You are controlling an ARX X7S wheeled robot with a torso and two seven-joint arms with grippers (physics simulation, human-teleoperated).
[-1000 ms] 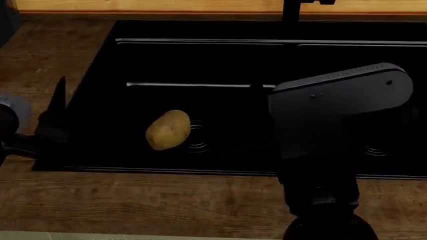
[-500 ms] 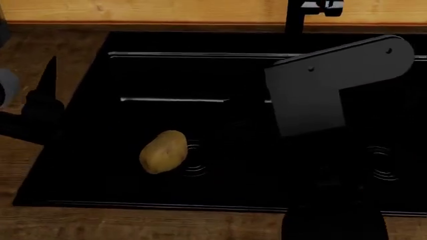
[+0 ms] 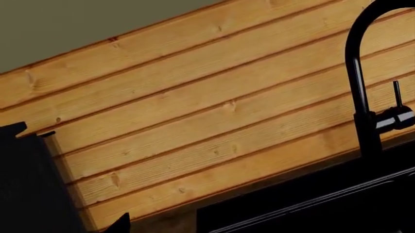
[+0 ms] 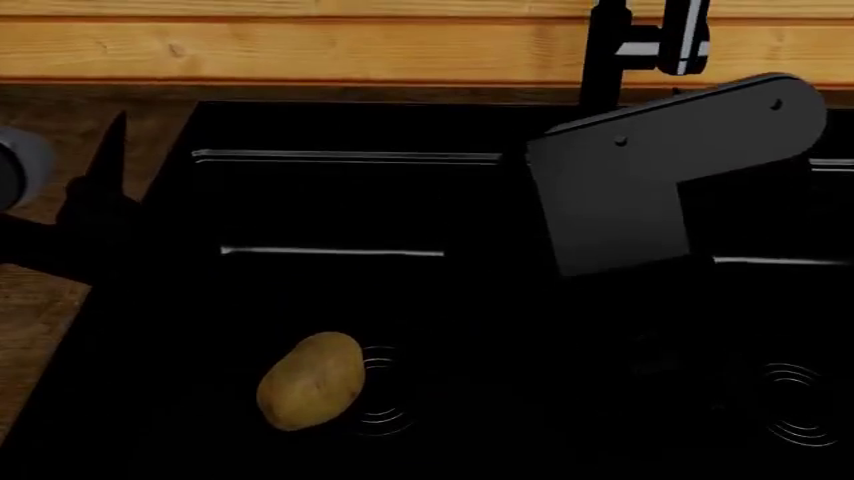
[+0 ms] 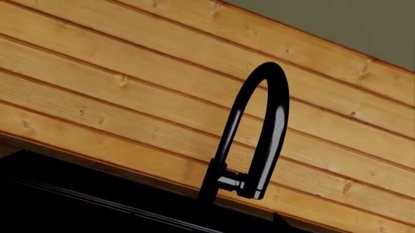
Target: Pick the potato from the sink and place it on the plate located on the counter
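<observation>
The tan-yellow potato (image 4: 310,381) lies on the floor of the black sink's (image 4: 334,205) left basin, beside a ringed drain (image 4: 383,400). My left gripper (image 4: 107,165) hovers over the sink's left edge, above and left of the potato. One pointed fingertip (image 3: 120,224) shows in the left wrist view and the jaws look open and empty. My right arm (image 4: 667,180) reaches over the middle of the sink. Its gripper is lost against the black basin. One fingertip (image 5: 280,221) shows in the right wrist view, with nothing held. The plate is out of view.
The black arched faucet (image 4: 611,50) stands behind the sink against a wood-plank wall (image 4: 294,45); it also shows in both wrist views (image 3: 360,87) (image 5: 259,136). The brown counter (image 4: 34,310) runs left of the sink. A second drain (image 4: 798,400) lies in the right basin.
The head view has shifted, so the sink and potato sit lower in the picture and the wall and faucet show more. The potato has not moved in the basin.
</observation>
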